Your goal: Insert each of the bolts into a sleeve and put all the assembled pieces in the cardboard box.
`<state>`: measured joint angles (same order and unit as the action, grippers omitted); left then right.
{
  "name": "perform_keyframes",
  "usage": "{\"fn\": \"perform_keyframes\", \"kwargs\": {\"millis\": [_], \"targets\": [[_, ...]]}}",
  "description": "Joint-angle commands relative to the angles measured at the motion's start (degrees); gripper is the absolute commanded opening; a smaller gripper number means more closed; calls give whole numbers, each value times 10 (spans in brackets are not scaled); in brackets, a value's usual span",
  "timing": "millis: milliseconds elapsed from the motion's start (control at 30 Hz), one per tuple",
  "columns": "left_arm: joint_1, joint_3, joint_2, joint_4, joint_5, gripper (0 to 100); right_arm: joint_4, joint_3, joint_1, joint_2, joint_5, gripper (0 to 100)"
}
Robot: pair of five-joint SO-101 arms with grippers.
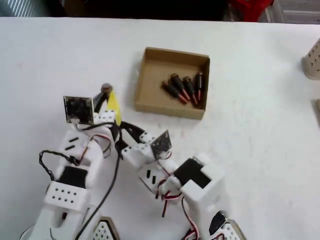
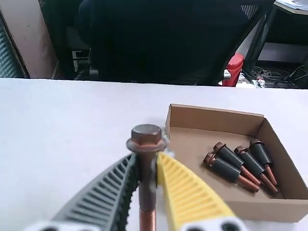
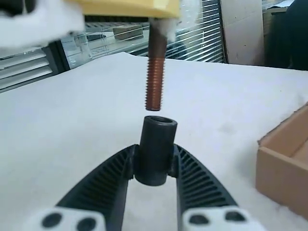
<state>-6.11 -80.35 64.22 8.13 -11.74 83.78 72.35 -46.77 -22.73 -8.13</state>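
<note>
Nearest, the right arm's jaws are closed around a black sleeve (image 3: 156, 139), gripping its lower half and holding it upright with the open bore facing up. Directly above it hangs a copper-coloured bolt (image 3: 155, 82), its threaded tip just short of the bore and apparently lined up with it. The left arm's jaws are clamped on the bolt's shank just under the hex head (image 2: 146, 137), so it points straight down. This pair looks ready for insertion but is not yet joined. Farther back on the white tabletop (image 1: 250, 125) sits the cardboard box (image 1: 155, 75), with four assembled pieces (image 1: 184, 88) lying side by side inside. By my reading, four are done; this one still needs threading in and boxing. Whether more pairs wait, I cannot tell.
</note>
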Motion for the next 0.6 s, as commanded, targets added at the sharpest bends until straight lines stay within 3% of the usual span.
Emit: {"fn": "perform_keyframes", "kwargs": {"millis": [0, 567], "targets": [[-11, 29, 15, 8, -8, 22, 12, -16, -4, 2, 8, 15], [-32, 25, 13, 29, -8, 22, 12, -6, -9, 2, 8, 15]]}}
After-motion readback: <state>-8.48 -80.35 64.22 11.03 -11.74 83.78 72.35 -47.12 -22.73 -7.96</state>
